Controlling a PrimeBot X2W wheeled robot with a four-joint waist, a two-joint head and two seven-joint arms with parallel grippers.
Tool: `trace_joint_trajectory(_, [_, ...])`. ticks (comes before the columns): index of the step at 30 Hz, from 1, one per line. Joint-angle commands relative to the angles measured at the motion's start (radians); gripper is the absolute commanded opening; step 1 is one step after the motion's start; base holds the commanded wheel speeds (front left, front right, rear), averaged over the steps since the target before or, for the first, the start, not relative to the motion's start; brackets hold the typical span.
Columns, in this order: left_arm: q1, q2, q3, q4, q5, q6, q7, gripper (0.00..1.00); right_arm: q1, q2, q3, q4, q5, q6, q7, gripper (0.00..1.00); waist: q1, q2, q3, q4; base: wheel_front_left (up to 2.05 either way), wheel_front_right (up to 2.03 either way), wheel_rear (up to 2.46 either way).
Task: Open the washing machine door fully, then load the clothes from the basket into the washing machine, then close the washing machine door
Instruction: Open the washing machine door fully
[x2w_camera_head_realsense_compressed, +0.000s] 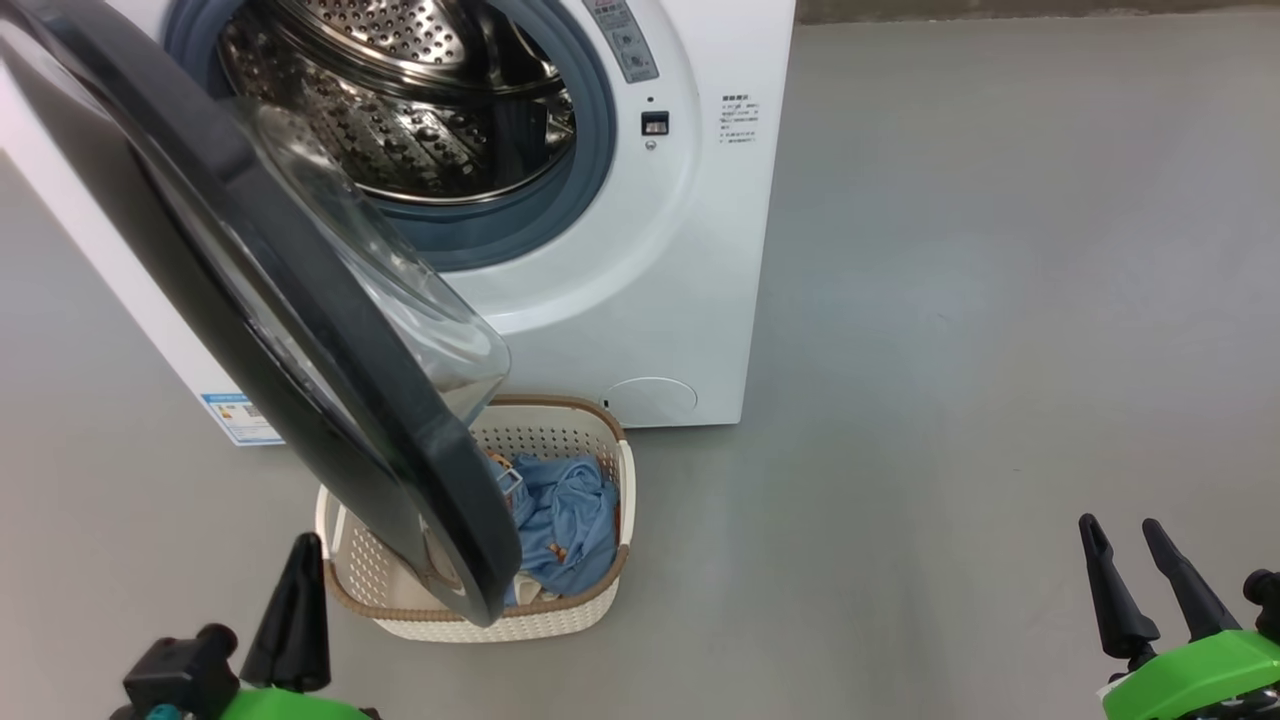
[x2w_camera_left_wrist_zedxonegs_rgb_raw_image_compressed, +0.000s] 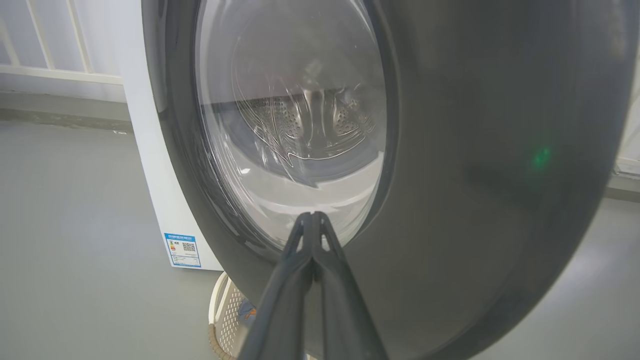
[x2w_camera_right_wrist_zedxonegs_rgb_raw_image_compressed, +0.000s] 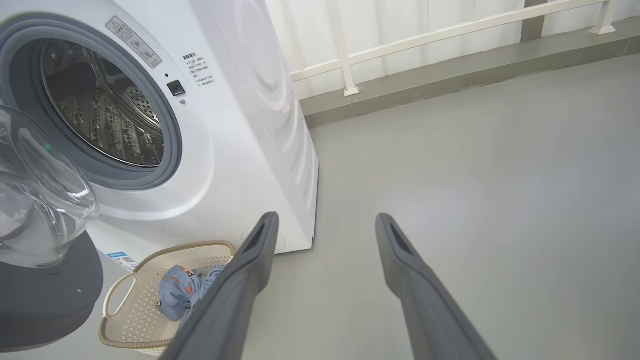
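hidden: washing machine door (x2w_camera_head_realsense_compressed: 300, 290) hangs across the basket (x2w_camera_head_realsense_compressed: 560, 610) and covers its left half, so whatever lies under it cannot be seen.
cut off: the head view crops the top and left of the washing machine (x2w_camera_head_realsense_compressed: 640, 300) and the door's upper edge; both arms end at their green wrist housings.
unclear: cannot tell whether the left claw tips touch the door's outer face; the drum (x2w_camera_right_wrist_zedxonegs_rgb_raw_image_compressed: 100, 115) seen through the glass is warped.
door: glossy black ring with a clear bulging glass bowl at its centre; attached at the machine's left, swung partway out toward the robot, free edge low over the basket.
clothes (x2w_camera_head_realsense_compressed: 565, 520): light blue fabric with small orange-brown prints, bunched in the basket's right half.
basket: cream, perforated, brown rim, white handles; on the floor (x2w_camera_right_wrist_zedxonegs_rgb_raw_image_compressed: 475, 175) just in front of the machine.
left claw (x2w_camera_head_realsense_compressed: 303, 550): fingers pressed together, empty; low left, near the basket's near-left corner, pointing at the door's outer face.
right claw (x2w_camera_head_realsense_compressed: 1120, 527): fingers apart, empty; low right, well apart from basket and machine.
room: open grey floor right of the machine; white railing (x2w_camera_right_wrist_zedxonegs_rgb_raw_image_compressed: 345, 60) and kerb behind.
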Motion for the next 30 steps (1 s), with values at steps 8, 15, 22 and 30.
trace_joint_trajectory(8, [-0.072, 0.012, 0.106, -0.118, -0.043, -0.003, -0.006, 0.0, 0.02, -0.015, 0.005, -0.038, -0.013, 0.002, -0.013, 1.0, 0.0, -0.0001, -0.006, 0.015, 0.0, 0.0, 0.0])
trace_joint_trajectory(15, [-0.112, 0.012, 0.125, -0.304, -0.017, 0.004, -0.006, 0.0, 0.024, -0.019, -0.009, -0.052, -0.01, 0.002, -0.013, 1.0, 0.0, -0.0001, -0.004, 0.028, 0.0, 0.0, 0.0])
trace_joint_trajectory(22, [-0.12, 0.012, -0.031, -0.594, 0.029, 0.041, 0.071, 0.0, 0.028, -0.023, -0.014, -0.06, -0.007, 0.002, -0.013, 1.0, 0.0, -0.0001, -0.001, 0.033, 0.0, 0.0, 0.0])
trace_joint_trajectory(30, [-0.102, 0.017, -0.291, -0.705, 0.104, 0.033, 0.17, 0.0, 0.015, -0.031, -0.002, -0.066, -0.002, 0.002, -0.013, 1.0, 0.0, -0.0001, 0.011, 0.031, 0.0, 0.0, 0.0])
